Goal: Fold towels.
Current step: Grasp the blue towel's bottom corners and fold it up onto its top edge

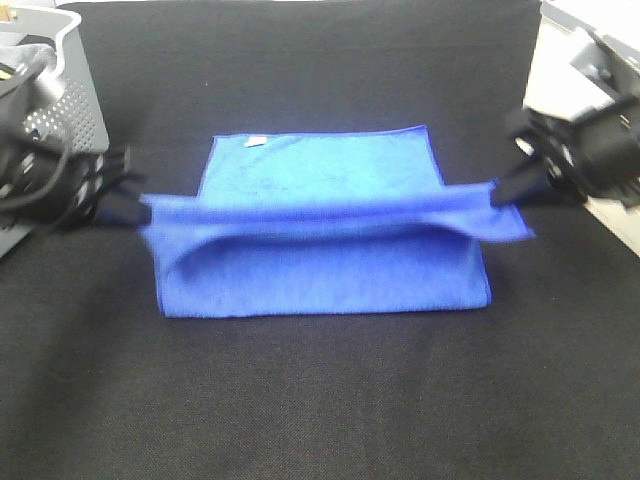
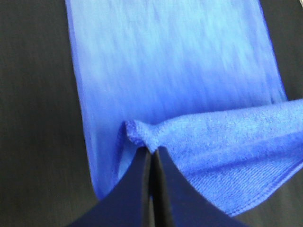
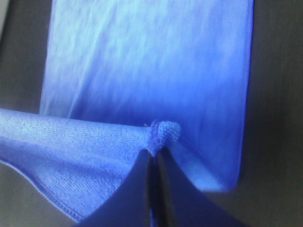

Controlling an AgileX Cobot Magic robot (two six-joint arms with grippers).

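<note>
Grips the blue towel [image 1: 330,275] at both ends of one long edge, left fingers [image 1: 122,206] pinched shut on one corner and right fingers [image 1: 512,186] on the other, keeping that edge taut and level. Holds it above the half lying flat mid-bench [image 1: 320,410], probably to lay it along the far edge bearing the white tag [image 1: 256,141].

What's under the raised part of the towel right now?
Only a lower layer of the same towel, flat on the black table, glimpsed through the gap near the left gripper. Further in, the raised layer covers everything.
</note>
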